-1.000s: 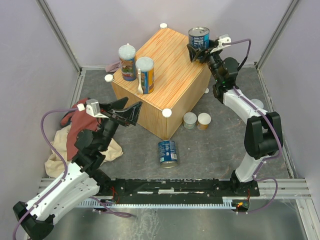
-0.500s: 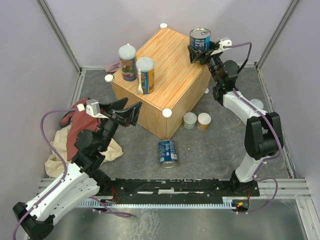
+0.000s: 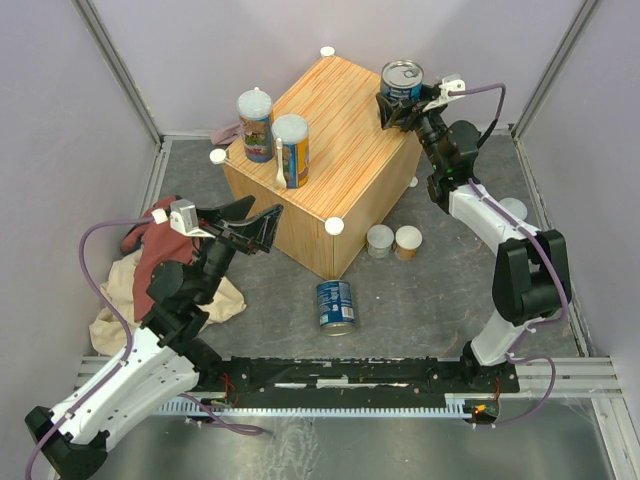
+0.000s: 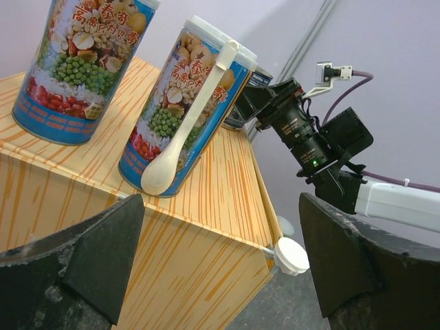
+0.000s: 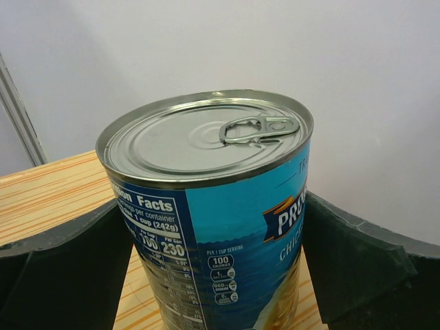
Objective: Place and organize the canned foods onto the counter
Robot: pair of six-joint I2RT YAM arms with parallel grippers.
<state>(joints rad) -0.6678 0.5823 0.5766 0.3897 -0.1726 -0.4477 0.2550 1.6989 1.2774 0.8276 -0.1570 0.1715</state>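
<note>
The counter [image 3: 335, 140] is a wood-grain box mid-table. Two tall orange/blue cans [image 3: 255, 123] [image 3: 291, 150] stand on its left edge; they also show in the left wrist view [image 4: 82, 62] [image 4: 182, 103], the nearer one with a white spoon on it. My right gripper [image 3: 400, 100] is open around a blue ring-pull can [image 5: 213, 206] over the counter's far right corner [image 5: 48, 192]. A second blue can [image 3: 336, 304] lies on the floor in front. Two short pale-lidded cans [image 3: 380, 241] [image 3: 408, 241] stand beside the counter. My left gripper [image 3: 245, 225] is open and empty at the counter's near-left face [image 4: 172, 261].
Red and beige cloths [image 3: 150, 265] lie on the floor at the left, under my left arm. White caps mark the counter's corners [image 4: 292, 256]. A pale round thing [image 3: 513, 209] sits behind my right arm. Grey walls close in on three sides.
My right gripper has opened slightly wider around the blue can. The left arm has not moved.
</note>
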